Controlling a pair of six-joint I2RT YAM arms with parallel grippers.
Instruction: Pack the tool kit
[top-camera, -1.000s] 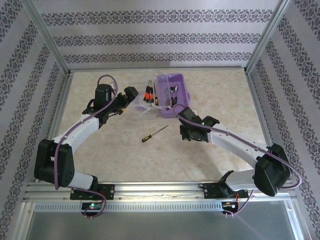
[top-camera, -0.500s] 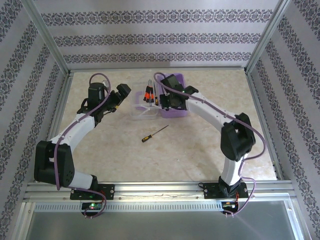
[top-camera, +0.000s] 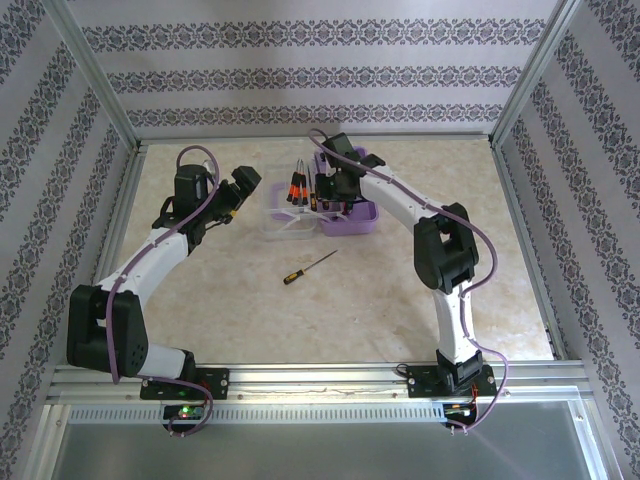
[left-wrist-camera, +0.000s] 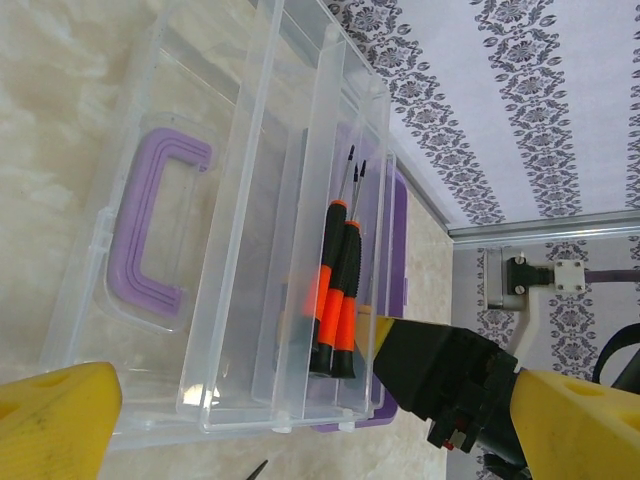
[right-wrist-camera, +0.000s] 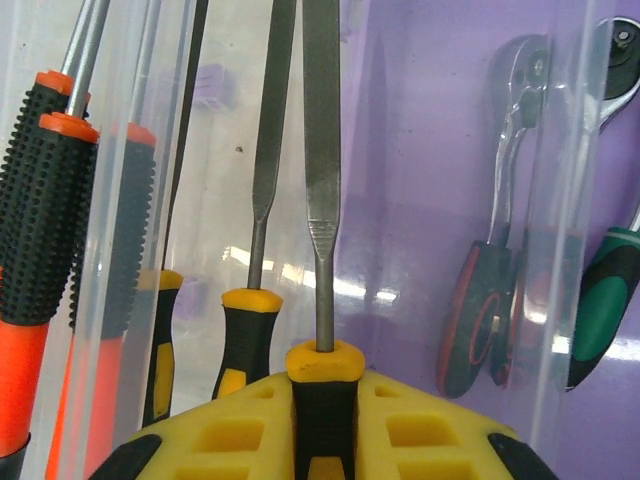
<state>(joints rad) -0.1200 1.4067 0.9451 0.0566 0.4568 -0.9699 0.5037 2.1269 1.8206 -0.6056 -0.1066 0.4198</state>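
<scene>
My right end effector (right-wrist-camera: 320, 425) is clamped on a yellow-handled file (right-wrist-camera: 321, 230), directly over the tool kit (top-camera: 366, 218). Left end effector (top-camera: 246, 190) stands wide, empty, beside it. Several tools stowed; one loose screwdriver (top-camera: 308, 267) lies unpacked on the surface behind both.

Top: high behind both arm bases, looking down and forward, far off, the whole table (top-camera: 250, 320) in frame.
Left wrist: low and near, facing the open lid of the kit (left-wrist-camera: 250, 200).
Right wrist: very near, looking along a file (right-wrist-camera: 320, 180) into the kit.
Shared: all 3 show the kit.
</scene>
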